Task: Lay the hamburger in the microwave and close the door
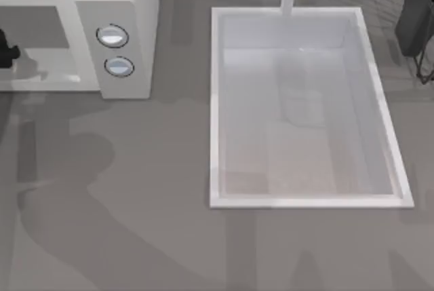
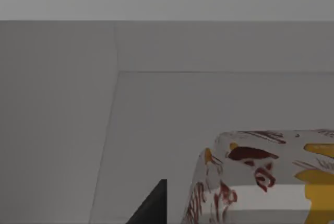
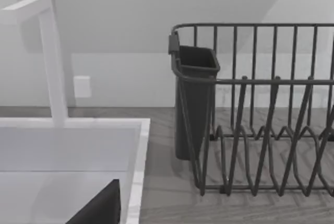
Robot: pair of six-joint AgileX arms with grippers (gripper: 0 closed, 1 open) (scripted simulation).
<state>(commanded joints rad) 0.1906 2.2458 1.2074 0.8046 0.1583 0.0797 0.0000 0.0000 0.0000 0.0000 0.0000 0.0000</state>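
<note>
left gripper (image 1: pixel 5 52) reaching into microwave (image 1: pixel 129 6) at 9 o'clock w/ hamburger (image 2: pixel 261 182); jaw state unclear; lowering it flat, deep inside.

A dark wire dish rack (image 3: pixel 261 130) with a dark cutlery holder (image 3: pixel 194 98) clipped to its end stands on the grey counter (image 3: pixel 167 192) just beside the white sink basin (image 3: pixel 78 151), whose white faucet (image 3: pixel 49 57) rises behind.
</note>
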